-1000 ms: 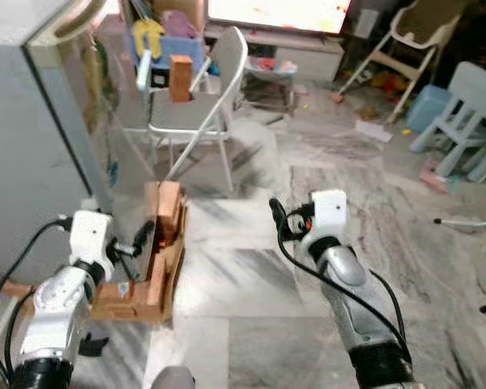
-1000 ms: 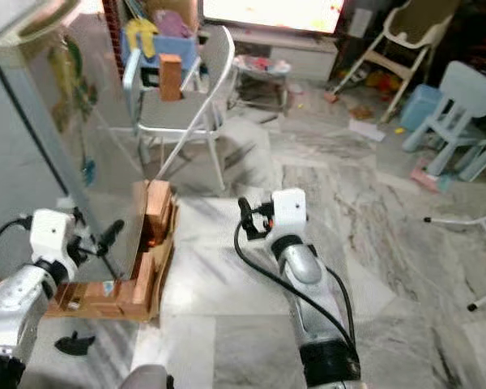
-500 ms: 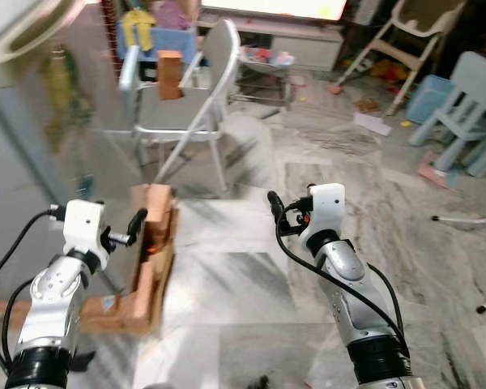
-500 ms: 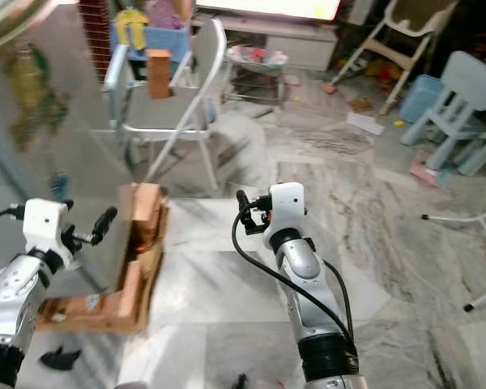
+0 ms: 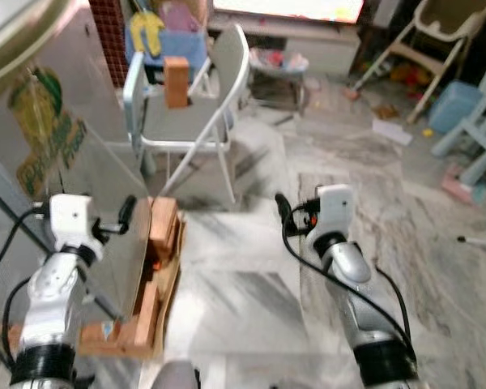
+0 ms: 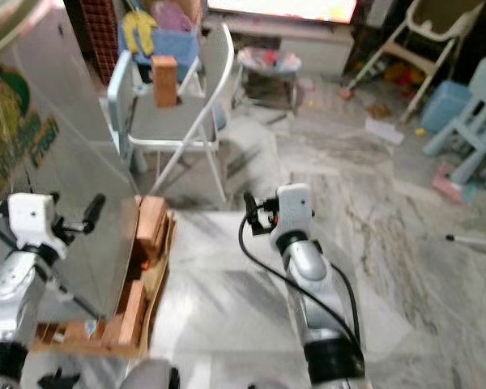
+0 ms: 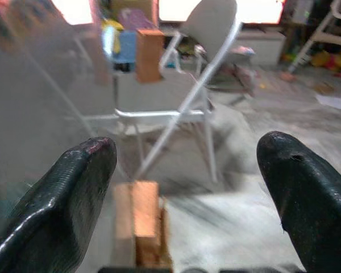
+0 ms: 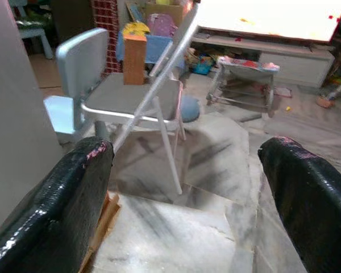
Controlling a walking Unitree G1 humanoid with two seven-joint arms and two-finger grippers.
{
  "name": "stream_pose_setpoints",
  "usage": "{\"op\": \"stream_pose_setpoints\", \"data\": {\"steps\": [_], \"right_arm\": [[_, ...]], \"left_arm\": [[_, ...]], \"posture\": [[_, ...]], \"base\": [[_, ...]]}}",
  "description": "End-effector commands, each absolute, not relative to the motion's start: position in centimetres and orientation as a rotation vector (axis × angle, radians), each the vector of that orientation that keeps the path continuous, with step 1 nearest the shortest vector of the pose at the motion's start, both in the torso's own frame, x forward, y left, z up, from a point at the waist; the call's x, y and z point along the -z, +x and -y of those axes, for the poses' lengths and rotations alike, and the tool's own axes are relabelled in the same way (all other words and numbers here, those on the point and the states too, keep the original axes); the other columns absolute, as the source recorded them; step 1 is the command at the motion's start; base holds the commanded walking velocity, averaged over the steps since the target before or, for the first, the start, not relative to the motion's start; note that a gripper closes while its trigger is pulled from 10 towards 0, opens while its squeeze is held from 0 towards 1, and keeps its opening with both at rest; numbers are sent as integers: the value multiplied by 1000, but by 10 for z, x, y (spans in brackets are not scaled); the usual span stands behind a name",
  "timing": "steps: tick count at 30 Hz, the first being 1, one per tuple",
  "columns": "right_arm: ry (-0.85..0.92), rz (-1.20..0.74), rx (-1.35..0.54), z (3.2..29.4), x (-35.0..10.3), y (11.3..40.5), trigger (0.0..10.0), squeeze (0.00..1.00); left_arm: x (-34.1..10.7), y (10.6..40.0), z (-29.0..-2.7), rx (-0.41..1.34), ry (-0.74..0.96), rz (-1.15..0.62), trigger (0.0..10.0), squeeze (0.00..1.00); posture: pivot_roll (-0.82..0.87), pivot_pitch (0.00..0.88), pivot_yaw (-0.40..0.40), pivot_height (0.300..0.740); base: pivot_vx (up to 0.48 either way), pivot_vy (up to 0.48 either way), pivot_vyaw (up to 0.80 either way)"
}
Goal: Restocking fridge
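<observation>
You had the robot standing beside the fridge [image 5: 32, 154], its door shut, with a green sticker on its grey side wall. Take the folding chair [image 5: 198, 113] as your landmark. On its seat stood an orange-brown brick [image 5: 176, 81], upright and untouched.

The left tool [image 5: 126, 213] hung in front of the chair and nearer the fridge, just beside the side wall, its two black fingers [image 7: 74, 187] spread apart and holding nothing. The left wrist view looked between those fingers straight at the chair and the brick, which suggests you had the arm aimed that way on purpose. The right tool [image 5: 282, 212] hovered in front of the chair over the marble floor [image 5: 251, 284], on the side away from the fridge, its fingers likewise apart and empty, well short of the seat.

Between the chair and the robot, close against the fridge's side wall, a wooden crate [image 5: 150, 284] lay on the floor with brown blocks in it.

In my judgement, no grasp had begun; the robot would need to step closer to the chair before either tool could close on the brick.
</observation>
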State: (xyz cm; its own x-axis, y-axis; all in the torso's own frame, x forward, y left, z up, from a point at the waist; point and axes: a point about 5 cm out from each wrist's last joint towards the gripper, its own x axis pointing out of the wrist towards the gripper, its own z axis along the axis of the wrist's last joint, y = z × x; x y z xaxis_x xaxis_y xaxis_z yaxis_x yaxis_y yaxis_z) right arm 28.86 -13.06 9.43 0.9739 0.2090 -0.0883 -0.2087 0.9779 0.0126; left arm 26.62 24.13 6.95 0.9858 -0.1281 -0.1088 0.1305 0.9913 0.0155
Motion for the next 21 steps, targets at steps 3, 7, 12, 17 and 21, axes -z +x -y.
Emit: {"op": "stream_pose_setpoints", "data": {"steps": [3,7,12,17,21], "right_arm": [[13,-102,-218,134,-95,286,10000,0],[14,-122,-236,134,-93,281,10000,0],[9,-144,-226,141,-89,278,10000,0],[7,-159,-244,143,-89,273,10000,0],[13,-199,-257,149,-87,261,10000,0]], "left_arm": [[-66,250,-243,154,-4,-120,10000,0],[-61,234,-254,91,4,-125,10000,0],[-66,231,-283,-140,39,-75,10000,0],[-70,231,-297,-200,31,-80,10000,0],[-78,240,-310,-260,58,-62,10000,0]], "posture": [[116,0,-66,740],[122,0,-68,740],[126,0,-75,740],[119,5,-76,740],[112,7,-77,740]], "base": [[0,0,0],[0,0,0],[0,0,0],[0,0,0],[0,0,0]]}}
